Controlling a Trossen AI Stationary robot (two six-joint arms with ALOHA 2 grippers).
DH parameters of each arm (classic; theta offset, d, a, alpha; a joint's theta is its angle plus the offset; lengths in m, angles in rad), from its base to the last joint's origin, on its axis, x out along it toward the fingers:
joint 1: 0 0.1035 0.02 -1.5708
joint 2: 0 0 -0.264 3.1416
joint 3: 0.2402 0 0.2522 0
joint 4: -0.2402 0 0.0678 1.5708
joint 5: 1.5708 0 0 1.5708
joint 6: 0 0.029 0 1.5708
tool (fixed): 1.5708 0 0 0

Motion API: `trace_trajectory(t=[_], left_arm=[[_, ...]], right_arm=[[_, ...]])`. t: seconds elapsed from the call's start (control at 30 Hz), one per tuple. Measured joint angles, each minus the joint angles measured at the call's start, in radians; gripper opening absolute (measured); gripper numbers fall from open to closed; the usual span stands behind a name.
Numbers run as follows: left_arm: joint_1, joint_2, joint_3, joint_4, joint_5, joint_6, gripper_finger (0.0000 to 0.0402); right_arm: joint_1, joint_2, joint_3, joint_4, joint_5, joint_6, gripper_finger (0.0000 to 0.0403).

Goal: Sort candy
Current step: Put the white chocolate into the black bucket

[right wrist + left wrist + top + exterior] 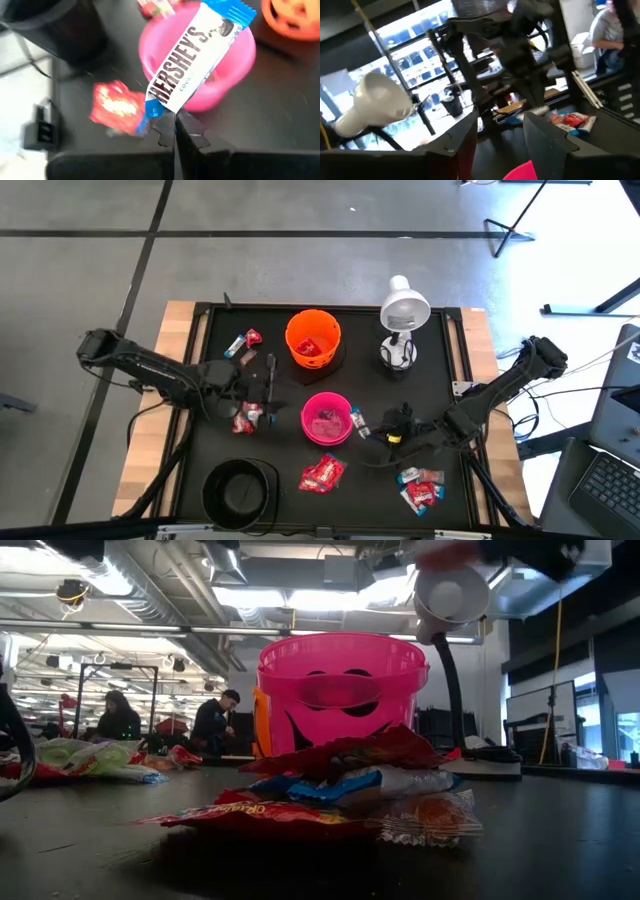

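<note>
High view: right gripper [362,423] just beside pink bowl [327,419]; left gripper [262,385] waits over the tabletop, jaws part spread

Right wrist view: jaws pinching candy bar [191,59] by one end; carry fully over the bowl before release

My bench [470,370] has a black top. On it sit an orange bowl [313,338], pink bowl [326,418], black bowl [240,490], white lamp [402,320] and scattered candy [322,473].
</note>
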Motion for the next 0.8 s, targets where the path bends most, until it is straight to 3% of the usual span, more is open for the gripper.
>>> trace_trajectory(t=[0.13,0.3,0.47,0.8], left_arm=[[-0.044,0.091,0.114,-0.054,-0.049,0.095,0.0151],[-0.072,0.232,0.316,-0.245,-0.14,0.197,0.0155],[-0.095,0.35,0.471,-0.368,-0.2,0.272,0.0192],[-0.175,0.432,0.523,-0.402,-0.302,0.423,0.0268]], right_arm=[[-0.002,0.0,0.017,0.117,-0.003,-0.105,0.0],[-0.008,0.0,0.017,0.153,-0.018,-0.132,0.0],[-0.007,0.0,0.017,0.153,-0.019,-0.132,0.0],[-0.007,0.0,0.017,0.154,-0.018,-0.137,0.0]])
